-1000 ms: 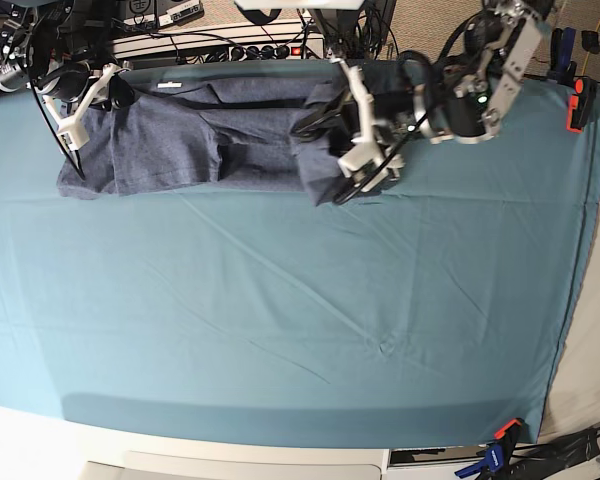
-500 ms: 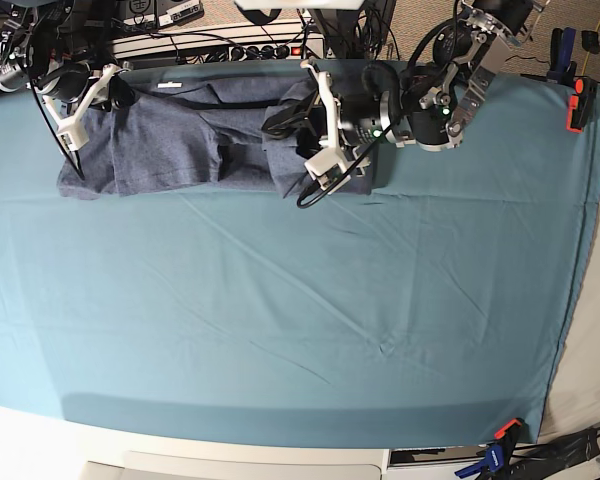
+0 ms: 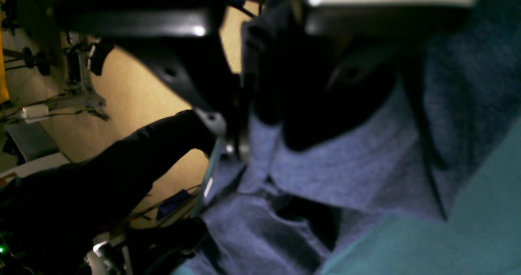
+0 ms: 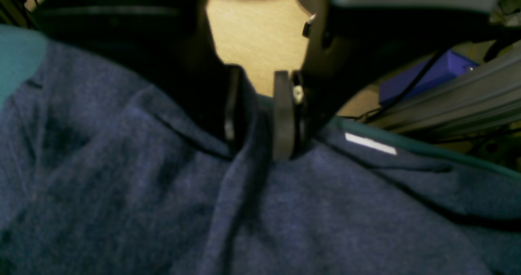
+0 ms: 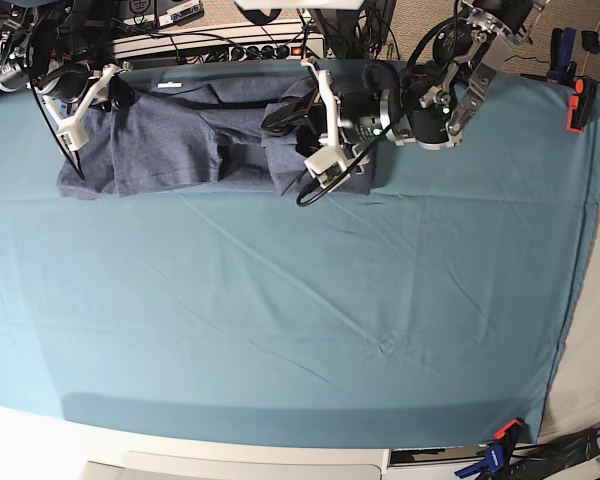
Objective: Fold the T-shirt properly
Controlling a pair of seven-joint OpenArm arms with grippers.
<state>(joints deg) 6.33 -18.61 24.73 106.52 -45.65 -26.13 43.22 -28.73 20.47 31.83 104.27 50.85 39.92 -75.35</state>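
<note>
Lying along the far edge of the teal table cloth (image 5: 300, 330), close to the strip of cables and power sockets behind the table: the T-shirt (image 5: 170, 145), dark blue-grey, rumpled, plain side up, no lettering visible. At its left end in the base view, the right gripper (image 5: 92, 100), white-framed, raised above the cloth near the shoulder area. In the right wrist view, the right gripper (image 4: 254, 112) pressed nearly together with a raised ridge of the T-shirt (image 4: 260, 210) caught between the two pads, one dark pad to the left of the fold and one grey pad to the right; a small white label (image 4: 370, 143) just beside it on the fabric, near the table cloth's edge. At the shirt's other end in the base view, the left gripper (image 5: 315, 130), held high and sideways over a bunched-up, doubled-over part of the garment. In the left wrist view, the left gripper (image 3: 244, 116) with a thin vertical pleat of the T-shirt (image 3: 346, 165) pinched between closely set pads, more fabric draped dark over one finger; much of that view blurred and in shadow. A strip of teal table cloth (image 3: 468, 226) showing at the lower right there. An orange clamp (image 5: 577, 105) on the table's far right edge, another orange-and-blue clamp (image 5: 500, 440) at the near right corner.
</note>
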